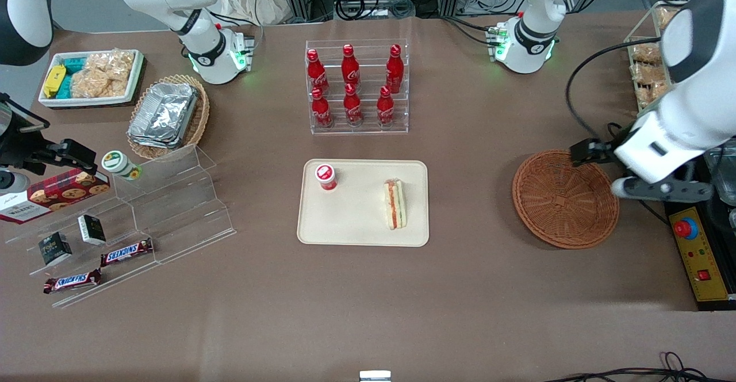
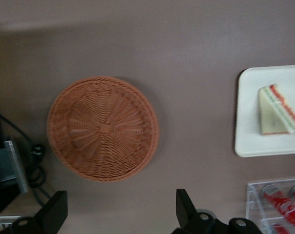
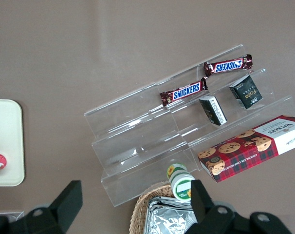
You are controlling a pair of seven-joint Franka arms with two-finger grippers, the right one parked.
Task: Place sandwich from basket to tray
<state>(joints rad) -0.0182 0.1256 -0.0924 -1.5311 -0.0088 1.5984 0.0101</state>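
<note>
On the table in the front view, the sandwich (image 1: 395,203) lies on the tray (image 1: 362,229), well apart from the gripper (image 1: 582,152) and toward the parked arm's end from it. A small red-capped bottle (image 1: 326,176) stands on the same tray, farther again from the gripper. The basket (image 1: 564,198) sits just beneath the gripper, which hangs over the basket's rim. A rack of red bottles (image 1: 356,87) stands farther from the camera than the tray.

Seen from the left wrist, the gripper (image 2: 120,212) has its fingers (image 2: 55,210) spread wide with nothing between them. The basket (image 2: 102,128) lies below it with no food inside. The sandwich (image 2: 277,110) rests on the tray (image 2: 249,122), clear of the fingers. A corner of the bottle rack (image 2: 276,202) shows near one finger.

From the right wrist, a clear stepped stand (image 3: 186,131) holds candy bars (image 3: 183,91) and a cookie box (image 3: 252,154).
</note>
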